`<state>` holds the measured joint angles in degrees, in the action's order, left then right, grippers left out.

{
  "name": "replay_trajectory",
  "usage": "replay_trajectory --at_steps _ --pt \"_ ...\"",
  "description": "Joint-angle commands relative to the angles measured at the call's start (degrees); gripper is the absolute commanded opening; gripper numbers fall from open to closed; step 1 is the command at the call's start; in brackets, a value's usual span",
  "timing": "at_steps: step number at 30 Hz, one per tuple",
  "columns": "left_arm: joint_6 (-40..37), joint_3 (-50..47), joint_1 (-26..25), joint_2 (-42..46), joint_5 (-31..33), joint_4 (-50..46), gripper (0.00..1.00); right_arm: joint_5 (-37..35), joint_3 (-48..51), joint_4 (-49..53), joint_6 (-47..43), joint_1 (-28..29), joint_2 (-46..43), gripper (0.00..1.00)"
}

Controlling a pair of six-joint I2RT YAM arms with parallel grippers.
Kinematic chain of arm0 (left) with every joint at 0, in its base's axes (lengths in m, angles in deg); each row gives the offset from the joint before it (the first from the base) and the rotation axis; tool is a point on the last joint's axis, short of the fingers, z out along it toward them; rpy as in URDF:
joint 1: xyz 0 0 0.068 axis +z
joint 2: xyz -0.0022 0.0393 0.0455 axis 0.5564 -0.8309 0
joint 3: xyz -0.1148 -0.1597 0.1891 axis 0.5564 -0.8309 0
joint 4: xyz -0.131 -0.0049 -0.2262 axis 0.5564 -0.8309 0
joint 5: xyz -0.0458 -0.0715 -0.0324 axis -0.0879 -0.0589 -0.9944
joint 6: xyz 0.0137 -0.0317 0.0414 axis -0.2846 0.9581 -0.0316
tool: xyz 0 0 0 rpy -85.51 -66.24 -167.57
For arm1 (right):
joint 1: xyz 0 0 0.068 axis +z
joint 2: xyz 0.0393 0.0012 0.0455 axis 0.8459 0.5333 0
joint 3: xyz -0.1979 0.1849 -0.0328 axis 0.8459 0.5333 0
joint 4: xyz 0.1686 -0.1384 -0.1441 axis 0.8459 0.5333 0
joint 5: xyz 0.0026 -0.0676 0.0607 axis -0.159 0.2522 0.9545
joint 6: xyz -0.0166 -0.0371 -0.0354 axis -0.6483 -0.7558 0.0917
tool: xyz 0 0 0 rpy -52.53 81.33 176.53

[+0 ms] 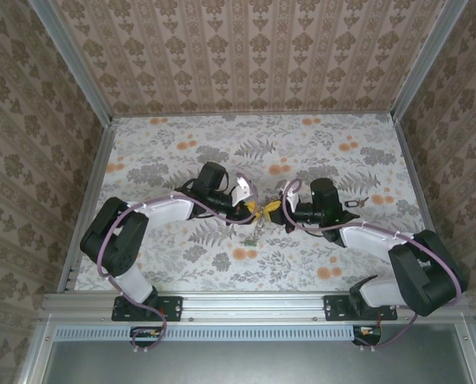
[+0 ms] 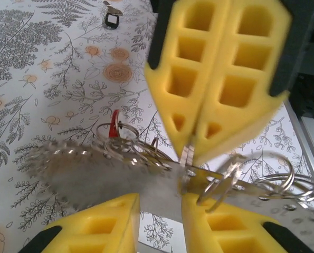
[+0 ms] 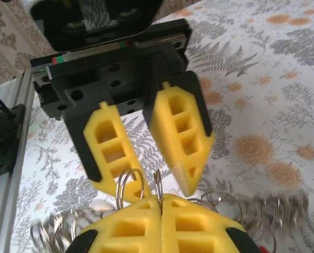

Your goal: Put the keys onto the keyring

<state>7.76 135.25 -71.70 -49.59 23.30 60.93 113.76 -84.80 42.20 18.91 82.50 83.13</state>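
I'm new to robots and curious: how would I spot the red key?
Find the flowery table, then the bunch of silvery rings between the yellow jaws at its middle. The key sticks up among those rings, the one red thing amid bare metal.

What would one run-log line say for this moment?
right yellow fingers: shut on thin pale metal wire ring | left yellow fingers: apart, flanking that ring | small red-headed key: before left fingers

Above the table (image 1: 182,136), the left end effector (image 1: 252,210) faces the right end effector (image 1: 278,206), keyring (image 3: 158,184) between them.
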Motion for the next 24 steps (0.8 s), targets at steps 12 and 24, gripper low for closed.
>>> replay_trajectory --at_steps 12,24 --pt "0.7 -2.72 0.57 4.9 0.3 0.87 0.28 -5.69 -0.64 7.64 -1.0 2.34 -2.34 0.0" --pt "-1.09 -2.22 0.02 11.02 -4.99 -2.65 0.29 -2.9 1.01 -13.89 1.97 2.25 5.13 0.0"
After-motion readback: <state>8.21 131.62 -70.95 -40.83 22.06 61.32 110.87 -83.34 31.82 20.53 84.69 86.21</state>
